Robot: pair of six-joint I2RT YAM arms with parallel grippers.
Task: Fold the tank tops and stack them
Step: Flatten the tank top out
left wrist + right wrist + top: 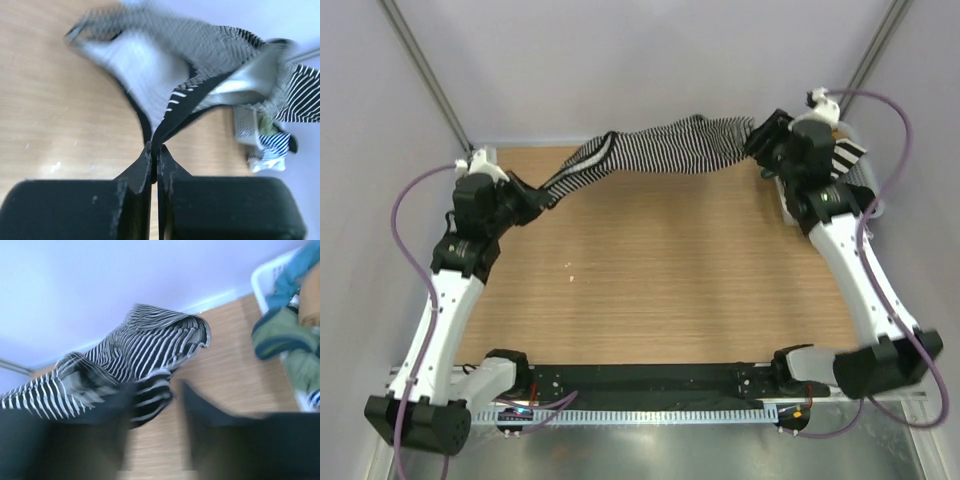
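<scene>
The fine black-and-white striped tank top (660, 145) hangs stretched above the far edge of the table between my two grippers. My left gripper (542, 195) is shut on its dark-edged strap end, which shows in the left wrist view (155, 147), with the top (200, 45) spreading away from the jaws. My right gripper (757, 140) is at the top's other end. In the blurred right wrist view its jaws (157, 387) stand apart, with the top (150, 340) bunched against the left finger. I cannot make out the blue-and-white tank top.
A white basket (873, 205) at the far right, behind the right arm, holds green, teal and tan clothes (280, 330) and a bold wide-striped cloth (850, 155). The wooden table (660, 280) ends at grey walls on the far, left and right sides.
</scene>
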